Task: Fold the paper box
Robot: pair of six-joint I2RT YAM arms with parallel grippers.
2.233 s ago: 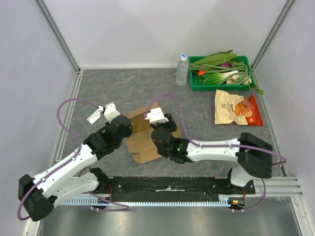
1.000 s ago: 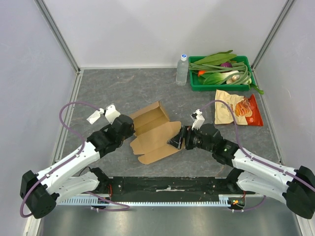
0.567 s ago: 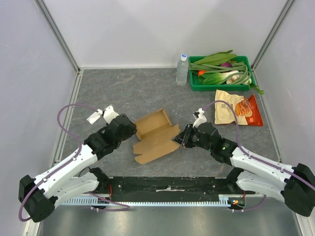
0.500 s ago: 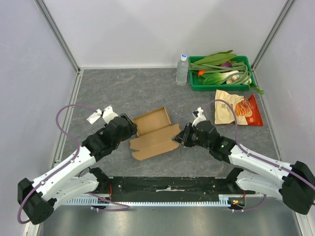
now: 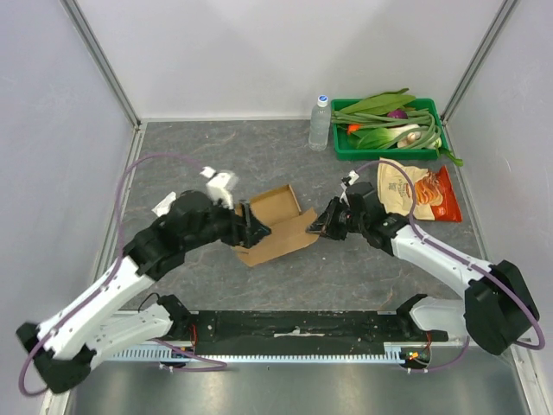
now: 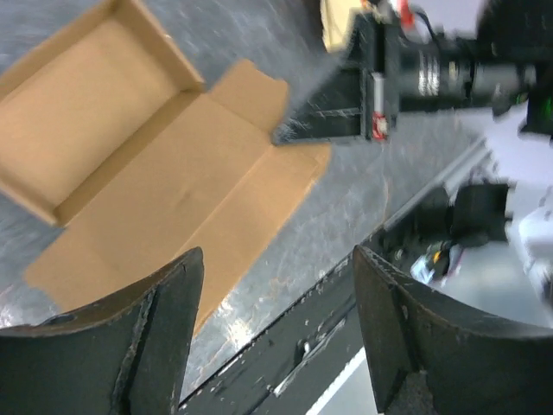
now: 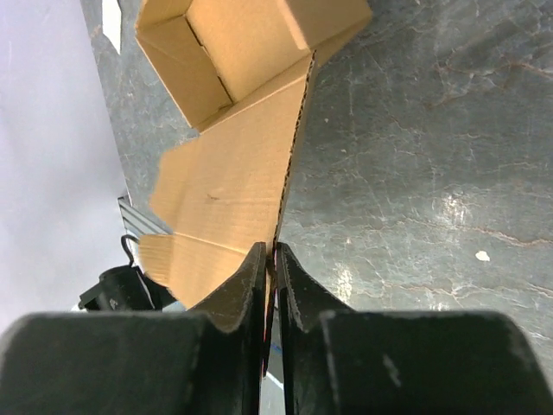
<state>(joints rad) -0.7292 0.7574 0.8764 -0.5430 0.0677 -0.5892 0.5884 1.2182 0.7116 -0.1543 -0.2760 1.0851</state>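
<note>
Right end effector point(image 7: 270, 252): pressed together, pinching the thin edge of the flat panel of the paper box point(image 5: 276, 223) on the side facing the right arm.
Left end effector point(image 6: 276, 258): spread wide and held over the near-left part of the box. No contact with the cardboard was visible.
Change: a second earlier the left end effector was closed at the box's left edge, and the right one stood open just beside the opposite edge. The hold had since passed from left to right.
Paper box position: on the counter point(image 5: 216, 156) between the two arms. The walled tray section was on the far side, with the flat panel and its flaps toward the near edge. The box was open.
Task meaning: folding looked to be at an early stage, with the panel not yet turned over the tray. With the right side held, the left arm appeared free to take a new grip or press a crease.
Risk: a pinch on one thin edge could let the sheet pivot or slip.
Surroundings: the snack bag point(image 5: 413, 190), water bottle point(image 5: 320, 123) and green tray point(image 5: 387, 130) lay well apart at the far right.
</note>
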